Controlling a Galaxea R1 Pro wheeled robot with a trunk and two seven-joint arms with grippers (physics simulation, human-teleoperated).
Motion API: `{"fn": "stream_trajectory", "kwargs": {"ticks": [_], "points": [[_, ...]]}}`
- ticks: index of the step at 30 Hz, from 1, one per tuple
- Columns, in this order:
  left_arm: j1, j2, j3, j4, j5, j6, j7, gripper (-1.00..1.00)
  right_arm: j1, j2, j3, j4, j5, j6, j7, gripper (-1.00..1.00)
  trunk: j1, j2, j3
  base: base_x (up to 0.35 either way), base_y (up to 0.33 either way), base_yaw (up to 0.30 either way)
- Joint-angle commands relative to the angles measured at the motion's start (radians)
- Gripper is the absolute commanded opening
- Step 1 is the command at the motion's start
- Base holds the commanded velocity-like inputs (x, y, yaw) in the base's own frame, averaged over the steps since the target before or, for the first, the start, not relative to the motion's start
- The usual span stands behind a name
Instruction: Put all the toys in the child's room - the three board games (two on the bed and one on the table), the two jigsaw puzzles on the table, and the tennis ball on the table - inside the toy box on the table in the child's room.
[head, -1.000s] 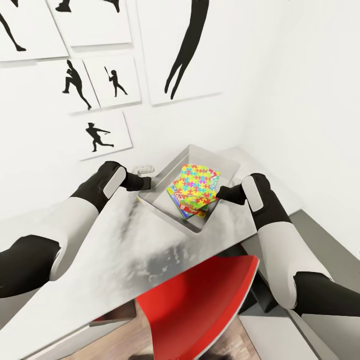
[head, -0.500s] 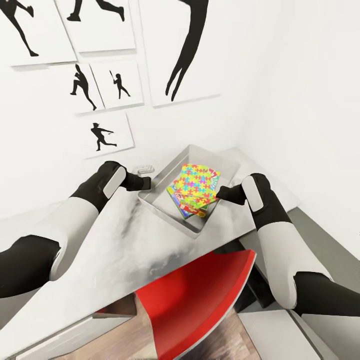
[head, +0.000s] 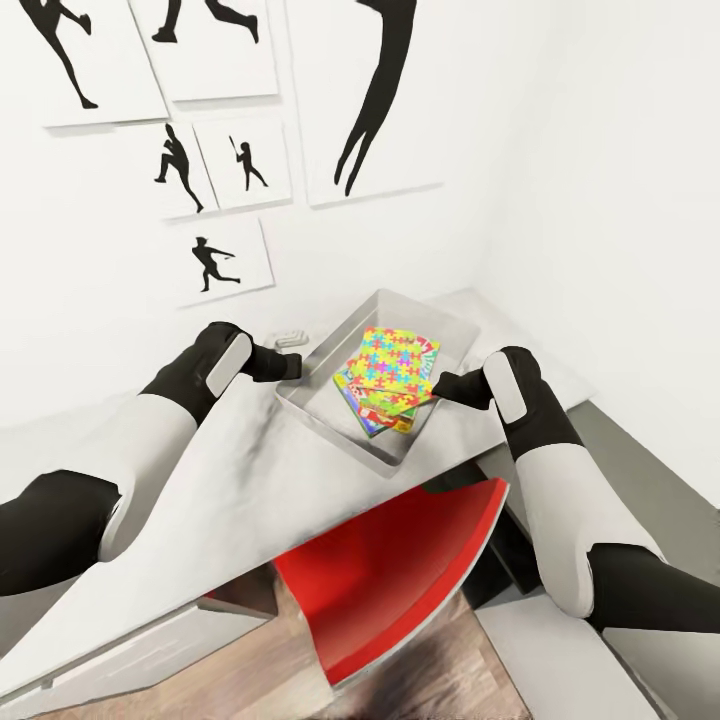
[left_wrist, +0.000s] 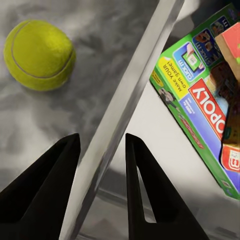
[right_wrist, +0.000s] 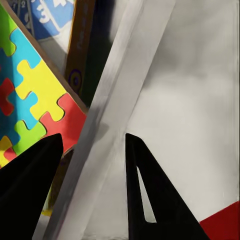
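The robot has moved, and the toy box with it; both arms hold. The left gripper (left_wrist: 100, 150) and right gripper (right_wrist: 90, 145) grip the toy box (head: 345, 345) rim, centre frame. The tennis ball (left_wrist: 39, 54) waits outside on the counter (head: 250, 480).

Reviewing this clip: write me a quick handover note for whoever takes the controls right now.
Left gripper: closed on the toy box rim on its left side.
Right gripper: closed on the rim on the box's right side.
In the box: a jigsaw puzzle on top of a stack of board games, one a green-edged Monopoly box. How many boards and puzzles lie in the stack cannot be told.
Left: the tennis ball is on the table, just outside the box near the left gripper. It still has to go in.
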Motion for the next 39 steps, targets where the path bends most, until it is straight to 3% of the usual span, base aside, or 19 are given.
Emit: {"fn": "stream_trajectory", "kwargs": {"ticks": [1, 39], "points": [[-0.001, 0.001, -0.006, -0.002, 0.001, 0.002, -0.006, -1.0, -0.001, 0.001, -0.004, 0.0, -0.02, 0.003, -0.01, -1.0, 0.0, -0.002, -0.001, -0.163, 0.004, -0.036], [-0.001, 0.005, -0.007, -0.002, 0.001, 0.002, -0.006, -1.0, -0.001, 0.001, -0.004, 0.0, -0.021, 0.003, -0.01, -1.0, 0.0, -0.002, -0.001, -0.178, 0.084, -0.002]]}}
